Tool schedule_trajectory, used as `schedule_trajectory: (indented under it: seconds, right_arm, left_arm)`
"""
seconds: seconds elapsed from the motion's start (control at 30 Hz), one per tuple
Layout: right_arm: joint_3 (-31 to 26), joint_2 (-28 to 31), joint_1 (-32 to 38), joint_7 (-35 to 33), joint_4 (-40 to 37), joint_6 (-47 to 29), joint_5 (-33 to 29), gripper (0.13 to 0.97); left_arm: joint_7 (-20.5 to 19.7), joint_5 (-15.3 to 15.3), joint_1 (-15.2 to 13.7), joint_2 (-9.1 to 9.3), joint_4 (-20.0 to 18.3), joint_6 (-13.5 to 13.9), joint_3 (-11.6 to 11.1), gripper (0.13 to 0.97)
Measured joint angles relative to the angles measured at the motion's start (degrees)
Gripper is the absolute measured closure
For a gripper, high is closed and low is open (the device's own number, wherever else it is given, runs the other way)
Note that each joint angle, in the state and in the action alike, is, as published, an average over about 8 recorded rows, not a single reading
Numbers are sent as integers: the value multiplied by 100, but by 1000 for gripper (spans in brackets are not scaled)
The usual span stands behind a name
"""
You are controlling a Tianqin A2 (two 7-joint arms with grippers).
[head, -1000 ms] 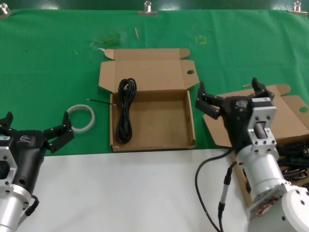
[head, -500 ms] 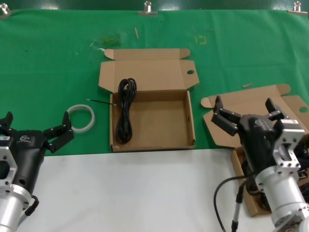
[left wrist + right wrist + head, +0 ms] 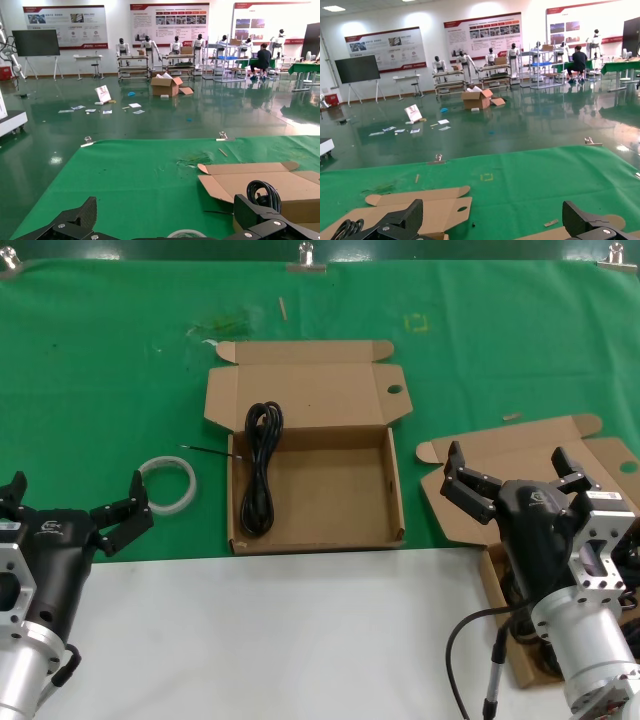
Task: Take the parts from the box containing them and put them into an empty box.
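Right claw (image 3: 518,483) shifted rightward, cable (image 3: 259,469) lengthwise front-to-back

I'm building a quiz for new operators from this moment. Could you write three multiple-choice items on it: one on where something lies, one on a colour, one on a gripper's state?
1. Where does the black cable bundle lie in the middle box?
A. Along the wall on the robot's left
B. Across the centre
C. On the cloth outside it

2. What colour is the ring on the green cloth?
A. Red
B. White
C. Blue

3. How is the right gripper?
A. Shut on a cable
B. Shut and empty
C. Open, holding nothing

Answers:
1. A: in the head view the bundle runs lengthwise against that side wall, one end up on the lid.
2. B: the ring shows white beside the left gripper, which waits open near the table's near edge.
3. C: its fingers stand apart above the right-hand box's lid with nothing between them.
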Motion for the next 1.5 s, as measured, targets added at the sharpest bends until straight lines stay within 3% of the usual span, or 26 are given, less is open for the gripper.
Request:
schedule_trajectory:
  seconds: [1.5]
  right_arm:
    - [0, 0, 0, 0, 0, 0, 0, 129]
  left_arm:
    - [0, 0, 0, 0, 0, 0, 0, 132]
